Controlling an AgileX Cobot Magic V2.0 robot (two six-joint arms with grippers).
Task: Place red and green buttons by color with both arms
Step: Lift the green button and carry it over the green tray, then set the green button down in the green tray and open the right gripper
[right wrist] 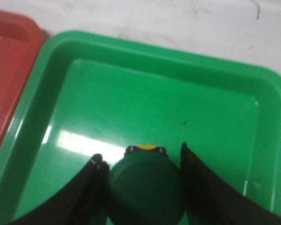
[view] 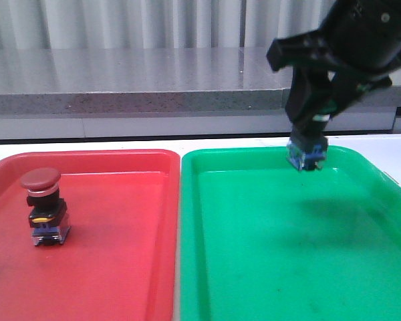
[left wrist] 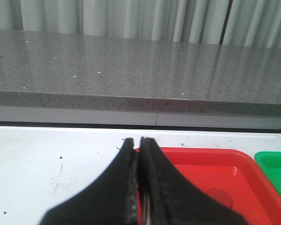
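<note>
The right end effector (right wrist: 143,180) is clenched on the green button (right wrist: 145,190), its fingers (right wrist: 91,187) pressing either side of the dark green cap. In the front view the button's blue base (view: 306,155) hangs clear above the far part of the green tray (view: 281,267), not touching it. The left end effector (left wrist: 138,187) is clamped fully together and holds nothing; it is held up back from the red tray's (left wrist: 234,161) far left corner, pointing nearly level toward the far side. The red button (view: 45,206) stands upright at the left of the red tray, well apart from both arms.
</note>
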